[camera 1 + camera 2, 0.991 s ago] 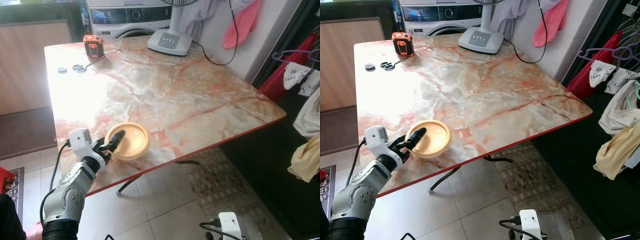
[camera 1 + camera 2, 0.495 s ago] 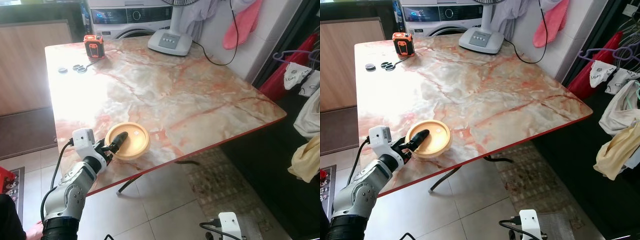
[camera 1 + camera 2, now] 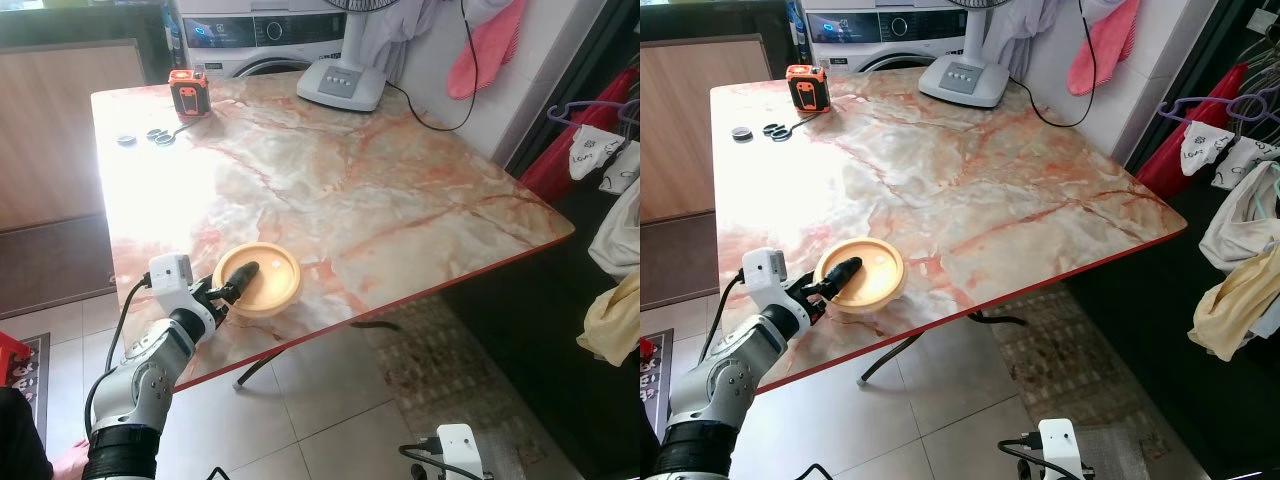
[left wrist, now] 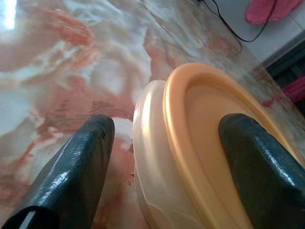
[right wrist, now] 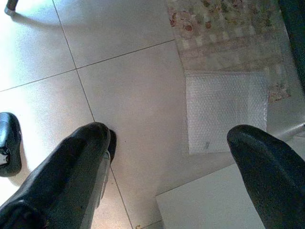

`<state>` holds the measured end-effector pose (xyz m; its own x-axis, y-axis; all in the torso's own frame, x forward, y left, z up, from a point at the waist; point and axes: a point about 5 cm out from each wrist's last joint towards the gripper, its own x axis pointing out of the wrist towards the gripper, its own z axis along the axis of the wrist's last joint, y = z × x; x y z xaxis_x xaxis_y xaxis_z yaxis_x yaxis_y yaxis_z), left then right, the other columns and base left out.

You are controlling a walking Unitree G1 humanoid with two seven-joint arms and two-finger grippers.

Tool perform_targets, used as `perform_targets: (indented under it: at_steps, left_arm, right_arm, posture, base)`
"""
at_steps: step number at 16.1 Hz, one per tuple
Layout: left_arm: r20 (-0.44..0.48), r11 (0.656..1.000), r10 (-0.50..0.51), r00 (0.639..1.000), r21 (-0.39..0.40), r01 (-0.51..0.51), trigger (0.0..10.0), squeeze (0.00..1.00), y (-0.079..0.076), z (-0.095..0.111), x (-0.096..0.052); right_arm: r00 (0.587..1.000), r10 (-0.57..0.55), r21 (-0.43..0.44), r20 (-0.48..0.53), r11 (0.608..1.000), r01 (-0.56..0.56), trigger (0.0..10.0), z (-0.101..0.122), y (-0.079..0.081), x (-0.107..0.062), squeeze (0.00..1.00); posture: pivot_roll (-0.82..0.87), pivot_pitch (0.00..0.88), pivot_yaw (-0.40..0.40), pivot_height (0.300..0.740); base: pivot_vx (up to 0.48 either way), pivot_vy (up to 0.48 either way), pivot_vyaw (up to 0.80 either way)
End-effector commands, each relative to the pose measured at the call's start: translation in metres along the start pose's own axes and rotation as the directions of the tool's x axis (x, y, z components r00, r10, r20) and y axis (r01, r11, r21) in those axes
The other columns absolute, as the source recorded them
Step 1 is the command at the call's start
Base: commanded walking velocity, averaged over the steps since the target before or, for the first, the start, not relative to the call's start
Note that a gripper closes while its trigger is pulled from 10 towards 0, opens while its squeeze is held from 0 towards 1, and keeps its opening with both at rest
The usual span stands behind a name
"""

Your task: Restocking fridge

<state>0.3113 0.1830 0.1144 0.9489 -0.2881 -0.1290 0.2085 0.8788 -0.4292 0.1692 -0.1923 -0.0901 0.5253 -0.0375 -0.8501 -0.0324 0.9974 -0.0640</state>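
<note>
While I hold the left arm out over the near edge of the surface (image 3: pixel 400 190), I log the scene as follows.

Item one: lidded container (image 3: pixel 258 283), round, pale tub with orange lid, standing on the marbled surface close to its near red-trimmed edge.

Item two: left gripper (image 3: pixel 238 284), fingers spread apart and straddling the container's rim. The left wrist view shows one finger (image 4: pixel 259 167) lying over the lid and the other finger (image 4: pixel 76 167) down beside the tub wall, with a gap on either side; nothing is clamped yet. Over the last second the arm has crept forward, so the upper finger now reaches further across the lid than it did. I read that as the approach nearly finished: the next move I would command is to close on the rim and lift, taking care that the tub does not slide off the edge.

Item three: right gripper (image 5: pixel 167 157), hanging idle above the tiled floor (image 5: pixel 133 95), fingers wide apart, holding nothing.

Item four, surroundings unchanged: fan base (image 3: pixel 340 83) and orange tape measure (image 3: pixel 187 90) at the far end, washing machine (image 3: pixel 265 30) behind.

Status of restocking: first pick only beginning; no fridge is visible from here.
</note>
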Motion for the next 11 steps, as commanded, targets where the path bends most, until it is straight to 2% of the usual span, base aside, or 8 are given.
perform_targets:
  at_steps: [1, 3, 4, 5, 6, 7, 8, 11]
  left_arm:
    - [-0.056, 0.996, -0.014, 0.998, 0.084, 0.019, 10.0, 0.0, -0.0039, -0.0055, 0.0032]
    - [-0.073, 0.989, 0.011, 0.997, 0.149, 0.0, 9.9, 0.0, -0.0032, -0.0061, 0.0039]
    - [-0.09, 0.977, 0.026, 0.996, 0.212, -0.006, 4.5, 0.0, -0.0025, -0.0074, 0.0044]
    - [-0.103, 0.968, 0.034, 0.994, 0.252, -0.007, 2.9, 0.0, -0.0023, -0.0085, 0.005]
    - [-0.106, 0.966, 0.037, 0.994, 0.258, -0.008, 2.8, 0.0, -0.002, -0.0088, 0.0055]
    - [-0.115, 0.962, 0.033, 0.993, 0.273, 0.0, 4.2, 0.0, -0.0029, -0.0094, 0.0059]
    - [-0.133, 0.956, 0.023, 0.991, 0.292, 0.017, 10.0, 0.0, -0.0045, -0.011, 0.0065]
    - [-0.118, 0.963, 0.023, 0.993, 0.27, 0.009, 10.0, 0.0, -0.0031, -0.0115, 0.005]
  right_arm:
    - [1.0, -0.01, 0.007, -0.008, 1.0, 0.01, 10.0, -0.0015, -0.0035, -0.0004, 0.0]
    - [1.0, -0.009, 0.005, -0.009, 1.0, 0.009, 10.0, -0.0015, -0.0036, -0.0004, 0.0]
    - [1.0, -0.009, 0.004, -0.009, 1.0, 0.009, 10.0, -0.0015, -0.0035, -0.0004, 0.0]
    - [1.0, -0.008, 0.003, -0.009, 1.0, 0.008, 10.0, -0.0013, -0.0034, -0.0004, 0.0]
    - [1.0, -0.007, 0.003, -0.01, 1.0, 0.007, 10.0, -0.0013, -0.0032, -0.0003, 0.0]
    - [1.0, -0.007, 0.004, -0.01, 1.0, 0.007, 10.0, -0.0013, -0.003, -0.0003, 0.0]
    - [1.0, -0.006, 0.004, -0.01, 1.0, 0.006, 10.0, -0.0012, -0.0028, -0.0003, 0.0]
    - [1.0, -0.005, 0.007, -0.009, 1.0, 0.005, 10.0, -0.0008, -0.0021, -0.0001, 0.0]
  posture:
    - [0.04, 0.07, -0.115, 0.74]
    - [0.04, 0.074, -0.115, 0.74]
    - [0.04, 0.074, -0.115, 0.74]
    - [0.04, 0.075, -0.115, 0.74]
    - [0.04, 0.075, -0.114, 0.74]
    - [0.04, 0.075, -0.113, 0.74]
    - [0.04, 0.075, -0.112, 0.74]
    - [0.04, 0.074, -0.109, 0.74]
  base:
    - [0.0, 0.0, 0.0]
    - [0.0, 0.0, 0.0]
    - [0.0, 0.0, 0.0]
    - [0.0, 0.0, 0.0]
    - [0.0, 0.0, 0.0]
    - [0.0, 0.0, 0.0]
    - [0.0, 0.0, 0.0]
    - [0.0, 0.0, 0.0]
